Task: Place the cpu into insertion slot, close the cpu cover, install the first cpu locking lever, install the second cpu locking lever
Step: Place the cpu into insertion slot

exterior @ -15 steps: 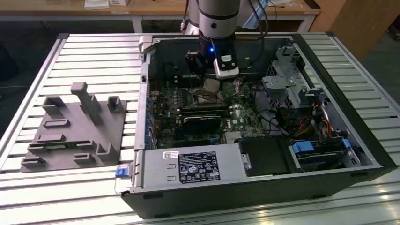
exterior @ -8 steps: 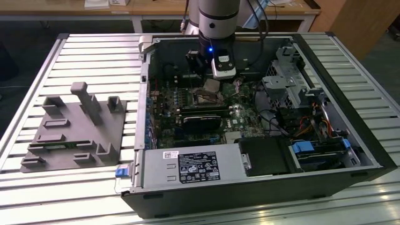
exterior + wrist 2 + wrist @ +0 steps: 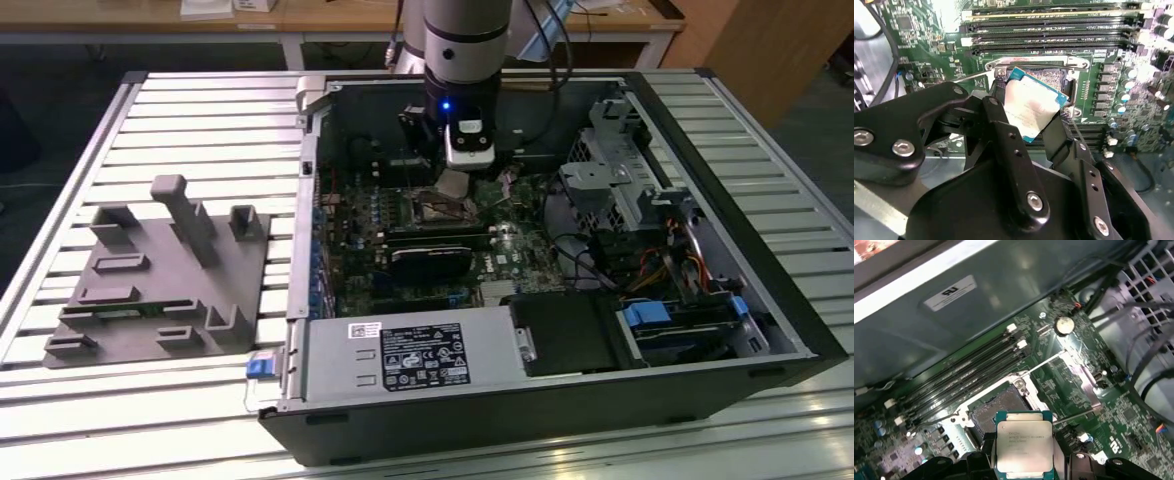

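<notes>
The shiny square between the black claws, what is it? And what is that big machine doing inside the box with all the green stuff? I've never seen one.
The big machine is a robot arm. The exterior view is taken from off the arm. It shows the arm reaching into an open computer case that lies on a slatted metal table. A grey holder block sits on the table at that view's left. Both wrist views come from cameras riding on the arm. The black claws are its gripper, shut on the cpu, the computer's thinking chip. The green stuff is the circuit board. The square insertion slot near the chip is its seat, and the chip is not in it yet.
</notes>
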Available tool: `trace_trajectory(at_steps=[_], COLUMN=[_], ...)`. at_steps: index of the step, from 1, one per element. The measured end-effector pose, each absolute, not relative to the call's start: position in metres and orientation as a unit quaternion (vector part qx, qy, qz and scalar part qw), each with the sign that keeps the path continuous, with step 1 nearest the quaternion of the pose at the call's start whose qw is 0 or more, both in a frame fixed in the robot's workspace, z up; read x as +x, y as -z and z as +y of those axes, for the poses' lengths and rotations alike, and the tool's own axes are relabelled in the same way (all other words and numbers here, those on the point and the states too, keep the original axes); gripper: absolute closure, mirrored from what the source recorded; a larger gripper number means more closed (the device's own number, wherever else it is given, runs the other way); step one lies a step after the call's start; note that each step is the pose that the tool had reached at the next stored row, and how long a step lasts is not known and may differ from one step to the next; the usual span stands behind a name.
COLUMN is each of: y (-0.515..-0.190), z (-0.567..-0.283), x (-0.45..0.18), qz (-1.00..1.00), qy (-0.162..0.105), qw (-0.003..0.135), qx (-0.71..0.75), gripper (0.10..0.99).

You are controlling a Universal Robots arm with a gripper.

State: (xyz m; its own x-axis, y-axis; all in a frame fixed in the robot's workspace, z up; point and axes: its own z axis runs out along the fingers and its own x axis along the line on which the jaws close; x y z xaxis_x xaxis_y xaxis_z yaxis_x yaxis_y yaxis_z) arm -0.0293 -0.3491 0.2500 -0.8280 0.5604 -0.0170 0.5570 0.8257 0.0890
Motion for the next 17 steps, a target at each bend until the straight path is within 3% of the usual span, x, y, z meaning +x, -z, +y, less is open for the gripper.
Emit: trace_trajectory(at_steps=[17], y=[-0.2484], z=[-0.3491], x=[-0.0293], qz=[0.911], qy=[-0.037], qw=[0.028], qx=[0.409], gripper=[0.545])
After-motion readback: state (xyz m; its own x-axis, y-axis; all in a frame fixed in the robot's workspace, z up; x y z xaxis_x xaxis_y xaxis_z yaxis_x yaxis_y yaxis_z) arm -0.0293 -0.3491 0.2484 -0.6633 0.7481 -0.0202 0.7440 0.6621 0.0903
